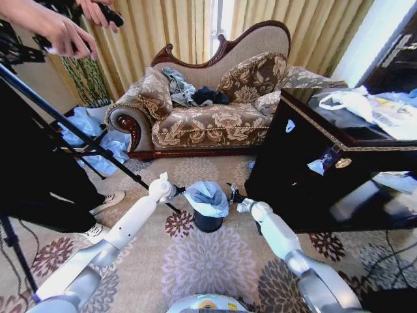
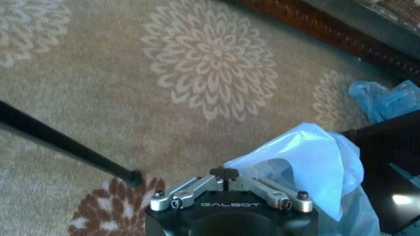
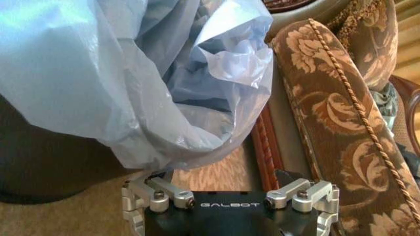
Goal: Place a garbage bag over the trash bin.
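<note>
Left claw (image 1: 180, 190) closed, right claw (image 1: 232, 193) spread, both arms reaching forward

The robot's two arms are glossy white tubes with grey joint bands, running up from the lower corners of the head view. Each pincer, left pincer (image 2: 227, 173) and right pincer (image 3: 223, 179), has silver metal linkages with dark screws on a black housing lettered "GALBOT".

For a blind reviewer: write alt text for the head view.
A pale blue garbage bag is draped over the small black trash bin on a floral carpet, between the left gripper and right gripper. Behind it stands an ornate sofa.
</note>
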Available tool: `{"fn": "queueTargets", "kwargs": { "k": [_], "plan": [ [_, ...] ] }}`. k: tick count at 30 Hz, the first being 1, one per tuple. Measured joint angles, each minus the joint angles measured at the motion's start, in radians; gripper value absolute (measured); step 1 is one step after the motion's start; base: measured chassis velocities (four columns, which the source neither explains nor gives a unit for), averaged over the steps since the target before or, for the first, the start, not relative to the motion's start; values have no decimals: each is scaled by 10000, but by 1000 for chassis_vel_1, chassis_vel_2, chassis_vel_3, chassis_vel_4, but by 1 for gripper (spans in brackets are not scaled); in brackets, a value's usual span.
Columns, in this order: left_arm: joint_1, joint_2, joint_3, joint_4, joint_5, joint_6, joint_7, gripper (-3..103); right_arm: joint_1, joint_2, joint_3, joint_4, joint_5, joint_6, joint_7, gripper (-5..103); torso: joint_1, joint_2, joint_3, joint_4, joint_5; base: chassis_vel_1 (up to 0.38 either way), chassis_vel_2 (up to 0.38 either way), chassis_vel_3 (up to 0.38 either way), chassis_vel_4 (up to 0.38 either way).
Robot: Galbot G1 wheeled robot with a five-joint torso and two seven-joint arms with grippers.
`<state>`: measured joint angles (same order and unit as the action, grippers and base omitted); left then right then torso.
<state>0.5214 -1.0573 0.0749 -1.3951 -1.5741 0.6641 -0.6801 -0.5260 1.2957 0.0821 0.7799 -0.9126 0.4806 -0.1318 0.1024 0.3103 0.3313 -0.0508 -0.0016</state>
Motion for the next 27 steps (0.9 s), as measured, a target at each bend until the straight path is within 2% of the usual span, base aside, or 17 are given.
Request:
{"fn": "queueTargets", "kwargs": {
  "k": [6, 8, 12, 15, 16, 17, 19, 20, 22, 25, 27],
  "plan": [
    [321, 92, -164, -231, 10, 1, 21, 0, -232, -252, 7, 316, 275, 195, 212, 100, 0, 0, 0, 3, 1, 0, 0, 0, 0],
    [396, 104, -220, -250, 34, -1, 58, 0, -508, -675, -96, 1017, 817, 59, 227, 100, 0, 0, 0, 1, 0, 0, 0, 0, 0],
    [406, 77, -232, -201, 126, -18, 162, 0, -773, -1040, -112, 1788, 1324, -90, 228, 100, -1, 0, 0, -2, 2, 0, 0, 0, 0],
    [399, -64, -220, 22, 322, -63, 355, 0, -1296, -1478, 141, 3217, 2311, -579, 182, 100, 0, 0, -1, 2, -4, 0, 0, 0, 0],
    [399, -64, -220, 22, 322, -63, 355, 0, -1296, -1478, 141, 3217, 2311, -579, 182, 100, 0, 0, -1, 2, -4, 0, 0, 0, 0],
    [403, -110, -211, 54, 367, -73, 398, 0, -1457, -1574, 140, 3594, 2613, -812, 177, 100, 0, 0, 0, 1, 0, 0, 0, 0, 0],
    [461, -260, -197, 137, 504, -112, 465, 0, -2045, -2007, -203, 4909, 3694, -1761, 49, 100, -1, 1, -1, 2, -5, 0, 0, 0, 0],
    [461, -260, -197, 137, 504, -112, 465, 0, -2045, -2007, -203, 4909, 3694, -1761, 49, 100, -1, 1, -1, 2, -5, 0, 0, 0, 0],
    [533, -337, -195, 162, 597, -133, 524, 0, -2749, -2475, -636, 6070, 4883, -2685, -266, 100, 0, 0, 0, 0, 8, 0, 0, 0, 0],
    [563, -421, -195, 202, 666, -150, 562, 0, -3166, -2726, -874, 6709, 5616, -3146, -406, 100, -1, 1, -1, -1, -3, 0, 0, 0, 0],
    [596, -530, -222, 267, 747, -171, 587, 0, -3578, -2970, -1313, 7155, 6813, -3799, -461, 100, -1, 1, 0, -1, 4, 0, 0, 0, 0]
  ]
}}
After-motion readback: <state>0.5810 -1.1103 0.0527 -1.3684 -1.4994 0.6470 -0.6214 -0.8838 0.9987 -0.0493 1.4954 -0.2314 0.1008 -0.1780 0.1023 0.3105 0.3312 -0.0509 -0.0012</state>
